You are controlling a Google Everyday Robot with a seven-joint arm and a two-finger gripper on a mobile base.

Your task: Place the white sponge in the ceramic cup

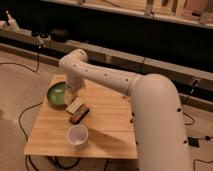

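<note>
The white sponge [75, 106] lies flat on the wooden table [107, 130], just right of the green bowl. Against its near right side lies a dark brown bar [80, 115]. The ceramic cup [77, 136] stands upright near the table's front edge, below the sponge and apart from it. My gripper [70, 97] hangs from the white arm [105, 77] and is still well above the sponge and the bowl. It does not touch the sponge.
A green bowl [57, 94] stands at the table's left side. The thick white arm covers the table's right part. Black cables [25, 117] lie on the floor to the left. A dark bench with a rail runs behind the table.
</note>
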